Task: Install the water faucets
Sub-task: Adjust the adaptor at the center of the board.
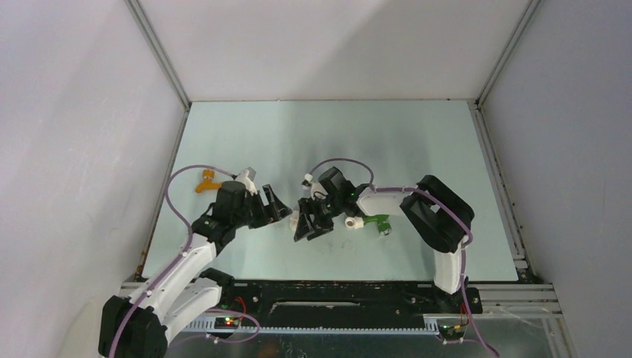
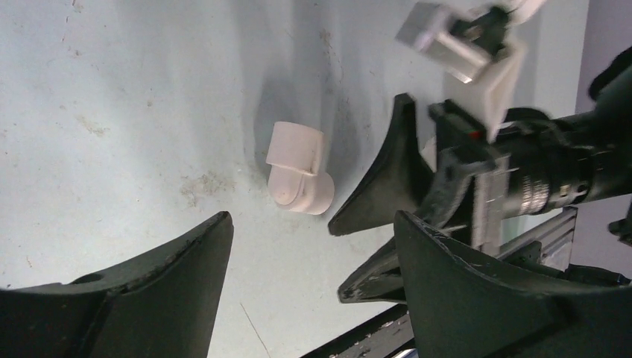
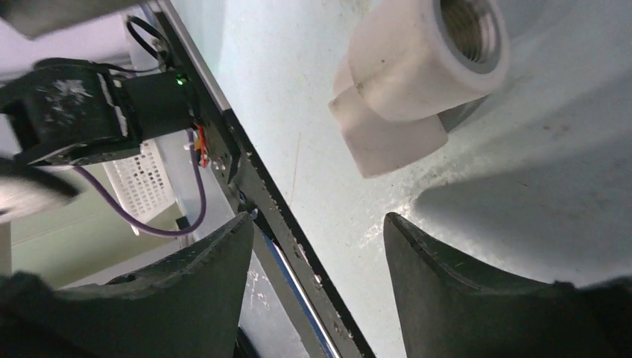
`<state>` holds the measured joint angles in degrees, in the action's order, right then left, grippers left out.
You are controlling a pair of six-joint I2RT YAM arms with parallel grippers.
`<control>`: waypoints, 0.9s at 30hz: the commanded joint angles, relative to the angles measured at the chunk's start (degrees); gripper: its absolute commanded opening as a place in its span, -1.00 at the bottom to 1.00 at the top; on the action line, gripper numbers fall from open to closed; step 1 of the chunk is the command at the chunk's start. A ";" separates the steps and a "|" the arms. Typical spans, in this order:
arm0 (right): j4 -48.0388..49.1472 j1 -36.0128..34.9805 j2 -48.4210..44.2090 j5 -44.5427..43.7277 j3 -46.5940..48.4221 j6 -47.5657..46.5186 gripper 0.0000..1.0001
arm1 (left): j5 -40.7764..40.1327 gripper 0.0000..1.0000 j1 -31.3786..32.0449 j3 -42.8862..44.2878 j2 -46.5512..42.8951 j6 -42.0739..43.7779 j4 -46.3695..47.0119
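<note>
Left wrist: left fingers (image 2: 168, 298) apart, empty, white elbow fitting (image 2: 298, 170) ahead; right fingers (image 3: 190, 294) apart, empty.

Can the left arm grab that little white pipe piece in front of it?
Probably yes: the left tool is open and the white elbow lies just ahead, nothing between, though the right tool crowds it.

Matt white plastic elbow fitting (image 2: 298, 168) on scuffed, stained table (image 2: 112, 89).
</note>
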<state>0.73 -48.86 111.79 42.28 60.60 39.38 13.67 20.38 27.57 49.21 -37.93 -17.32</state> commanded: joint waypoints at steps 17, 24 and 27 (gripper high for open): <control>5.05 9.47 0.16 -0.58 7.22 -1.01 0.14 | 11.36 0.42 -3.94 -18.87 7.43 -20.99 33.74; 1.88 9.34 8.01 0.05 16.00 -2.92 0.10 | 9.31 0.21 -3.94 -20.36 10.58 -21.81 36.97; 0.77 9.21 10.26 0.91 18.00 -3.56 0.07 | 8.88 0.13 -3.95 -20.48 12.34 -21.27 37.69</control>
<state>2.55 -39.35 119.68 41.60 74.65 37.95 23.66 16.69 7.25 59.83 -58.70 16.10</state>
